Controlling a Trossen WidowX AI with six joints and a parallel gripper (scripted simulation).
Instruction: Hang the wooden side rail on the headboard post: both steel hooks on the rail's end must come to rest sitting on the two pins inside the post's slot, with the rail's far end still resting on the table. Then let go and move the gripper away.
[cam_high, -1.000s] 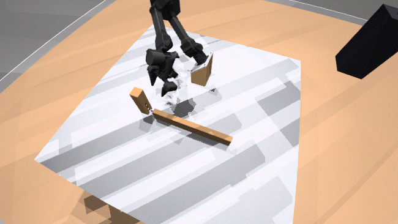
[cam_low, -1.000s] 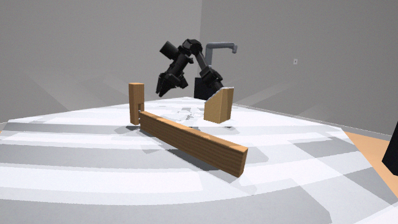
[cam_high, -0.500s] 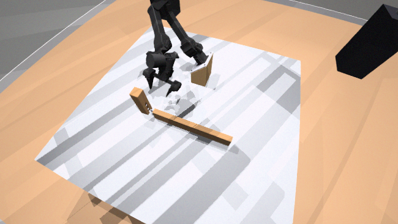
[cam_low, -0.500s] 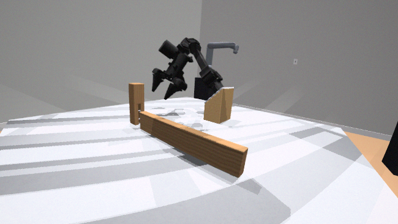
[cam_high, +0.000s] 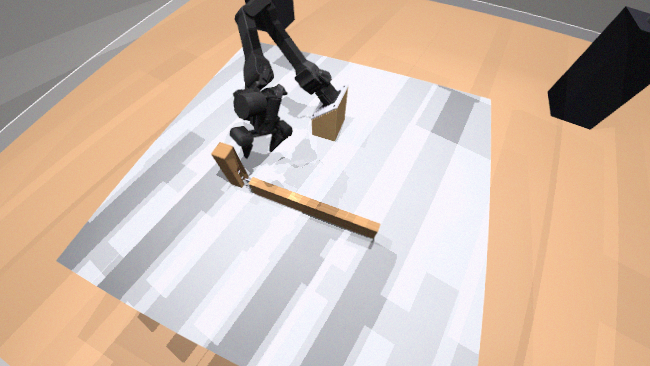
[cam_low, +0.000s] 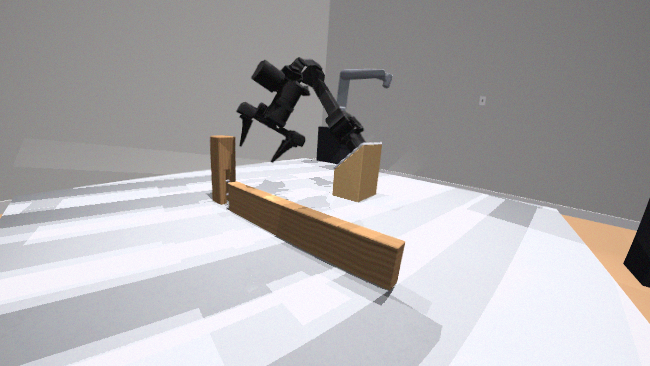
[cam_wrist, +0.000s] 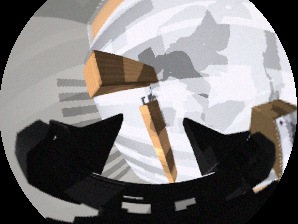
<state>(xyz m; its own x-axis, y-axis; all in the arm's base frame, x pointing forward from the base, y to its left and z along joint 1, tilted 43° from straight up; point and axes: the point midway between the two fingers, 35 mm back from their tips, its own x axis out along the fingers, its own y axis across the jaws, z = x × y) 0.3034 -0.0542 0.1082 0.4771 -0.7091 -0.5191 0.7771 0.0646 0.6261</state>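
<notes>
The wooden headboard post (cam_high: 230, 165) (cam_low: 217, 170) (cam_wrist: 120, 72) stands upright, with its slot low on the side facing the rail. The wooden side rail (cam_high: 315, 207) (cam_low: 315, 230) (cam_wrist: 159, 140) lies on its narrow edge along the table, its near end close to the post's foot. Small steel hooks (cam_high: 247, 183) (cam_wrist: 146, 99) stick out of that end towards the post; a narrow gap shows in the wrist view. The pins are too small to tell, and I cannot see the hooks on them. My gripper (cam_high: 259, 153) (cam_low: 257, 153) (cam_wrist: 153, 119) is wide open and empty, above and behind the post and rail end.
A wooden block with a slanted white top (cam_high: 329, 125) (cam_low: 356, 175) (cam_wrist: 265, 117) stands behind the rail, in front of the arm's lower links. A large black box (cam_high: 600, 75) (cam_low: 642, 260) is far right. Patchy grey shadows cross the white table top (cam_high: 440, 200) (cam_low: 150, 310).
</notes>
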